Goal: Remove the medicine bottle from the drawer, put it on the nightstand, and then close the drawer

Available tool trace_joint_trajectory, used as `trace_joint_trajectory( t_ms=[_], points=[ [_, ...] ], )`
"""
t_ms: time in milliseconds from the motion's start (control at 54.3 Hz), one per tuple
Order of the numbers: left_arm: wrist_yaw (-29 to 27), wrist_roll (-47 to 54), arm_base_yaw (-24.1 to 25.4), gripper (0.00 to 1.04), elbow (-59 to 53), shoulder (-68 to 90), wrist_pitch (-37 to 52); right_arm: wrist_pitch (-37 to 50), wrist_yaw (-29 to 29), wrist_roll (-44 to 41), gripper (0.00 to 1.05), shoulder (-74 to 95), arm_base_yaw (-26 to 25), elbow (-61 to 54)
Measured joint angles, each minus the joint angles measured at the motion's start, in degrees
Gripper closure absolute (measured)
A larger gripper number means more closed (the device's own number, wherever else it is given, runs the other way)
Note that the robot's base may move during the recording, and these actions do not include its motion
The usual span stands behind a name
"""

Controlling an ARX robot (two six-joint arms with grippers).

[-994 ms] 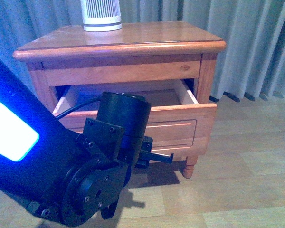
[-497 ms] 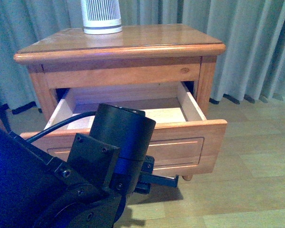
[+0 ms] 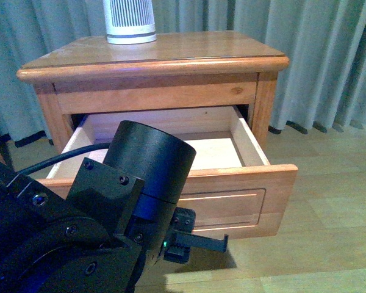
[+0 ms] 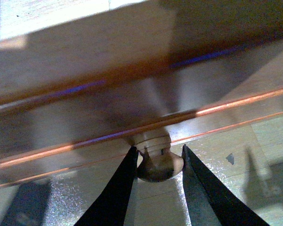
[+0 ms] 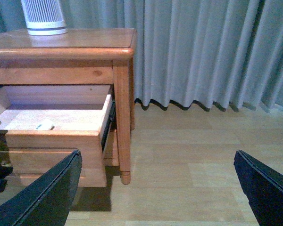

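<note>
L fingers (image 4: 118,193) round knob (image 4: 159,162) — drawer (image 3: 232,201) open

Front view: sits on the body between the arms, faces the nightstand (image 3: 171,58) head-on, tilted slightly down, near, with the left arm (image 3: 97,232) across the lower left. Left wrist view: looks at the drawer (image 4: 108,108) front and knob (image 4: 159,165), very close, blurred. Right wrist view: stands farther off to the right, low, facing the nightstand's corner, curtain (image 5: 203,52) and floor (image 5: 188,174). Shares the drawer's inside, the top and the device (image 5: 43,16) with the front view.
</note>
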Motion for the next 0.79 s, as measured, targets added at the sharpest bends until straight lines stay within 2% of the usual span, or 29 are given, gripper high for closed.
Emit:
trace_joint_trajectory(
  t_ms=[202, 423, 626, 791],
  points=[
    [2.32, -1.42, -2.16, 0.44, -1.79, -0.17, -1.92, 0.0, -0.07, 0.02, 0.07, 0.0, 0.0, 0.0],
    [3.89, -3.3, -4.61, 0.06, -2.01, -5.84, -3.96, 0.0, -0.07, 0.0, 0.07, -0.02, 0.0, 0.0],
    [7.5, 1.14, -6.64, 0.07, -5.75, -20.06, -4.07, 0.0, -0.07, 0.0, 0.07, -0.02, 0.0, 0.0],
    [8.52, 6.78, -4.04, 0.07, -7.89, -30.67, -4.52, 0.0, -0.07, 0.0, 0.07, -0.02, 0.0, 0.0]
  ],
)
